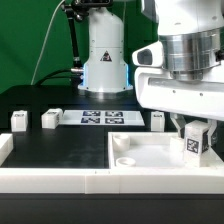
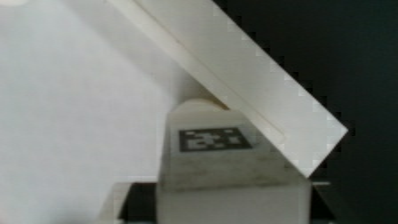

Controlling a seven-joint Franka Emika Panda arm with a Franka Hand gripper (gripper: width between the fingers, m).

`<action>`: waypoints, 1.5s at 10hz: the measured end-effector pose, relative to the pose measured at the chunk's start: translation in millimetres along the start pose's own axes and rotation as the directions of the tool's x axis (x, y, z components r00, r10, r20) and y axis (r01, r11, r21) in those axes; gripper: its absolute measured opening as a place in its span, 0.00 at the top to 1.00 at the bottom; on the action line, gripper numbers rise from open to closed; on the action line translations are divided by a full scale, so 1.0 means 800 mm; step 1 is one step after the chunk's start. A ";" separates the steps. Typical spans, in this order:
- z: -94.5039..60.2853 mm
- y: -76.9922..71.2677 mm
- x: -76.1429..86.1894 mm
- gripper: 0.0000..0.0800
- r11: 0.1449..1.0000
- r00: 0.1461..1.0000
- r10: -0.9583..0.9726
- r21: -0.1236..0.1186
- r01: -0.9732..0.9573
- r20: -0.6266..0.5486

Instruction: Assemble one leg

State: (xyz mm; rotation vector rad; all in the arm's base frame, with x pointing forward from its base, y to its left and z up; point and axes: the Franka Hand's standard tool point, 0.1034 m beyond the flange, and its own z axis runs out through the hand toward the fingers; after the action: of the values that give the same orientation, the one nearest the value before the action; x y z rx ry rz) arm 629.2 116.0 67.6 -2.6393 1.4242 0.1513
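My gripper (image 1: 194, 134) is shut on a leg (image 1: 194, 143), a small white block with a black-and-white tag, and holds it upright over the far right part of the large flat white panel (image 1: 150, 158). In the wrist view the leg (image 2: 222, 150) fills the space between my dark fingers (image 2: 139, 200), tag facing the camera, with the panel's raised rim (image 2: 240, 70) running past behind it. A round socket (image 1: 124, 160) shows in the panel near its left corner. Three more legs lie on the table: two at the left (image 1: 18, 121) (image 1: 50, 119) and one (image 1: 157, 121) beside the gripper.
The marker board (image 1: 103, 118) lies flat on the black table behind the panel. A white robot base (image 1: 104, 55) stands at the back. A low white rail (image 1: 60, 183) borders the front of the table.
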 end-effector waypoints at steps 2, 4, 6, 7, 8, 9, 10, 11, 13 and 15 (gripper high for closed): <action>0.001 0.000 -0.003 0.63 0.950 0.950 0.312 0.014 -0.312 -0.004; 0.000 0.000 -0.001 0.63 0.890 0.891 0.454 0.019 -0.455 0.014; 0.001 0.000 -0.002 0.63 0.881 0.881 0.473 0.019 -0.473 0.023; 0.001 0.000 -0.002 0.57 0.891 0.891 0.453 0.019 -0.453 0.022; 0.002 0.000 -0.003 0.33 0.919 0.919 0.394 0.019 -0.395 0.021; 0.003 -0.001 -0.005 0.33 0.926 0.926 0.378 0.015 -0.378 0.023; 0.002 -0.002 -0.006 0.23 0.955 0.955 0.295 0.014 -0.295 0.022; 0.002 -0.001 -0.005 0.20 0.993 0.993 0.116 0.017 -0.117 0.019; 0.003 0.000 -0.002 0.19 0.996 0.996 -0.092 0.018 0.091 0.010; 0.001 -0.004 -0.004 0.19 0.896 0.895 -0.445 -0.014 0.444 -0.021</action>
State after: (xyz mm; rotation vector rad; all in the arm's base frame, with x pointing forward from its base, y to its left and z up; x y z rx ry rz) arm 630.4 120.8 67.7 -2.8968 0.7856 0.0740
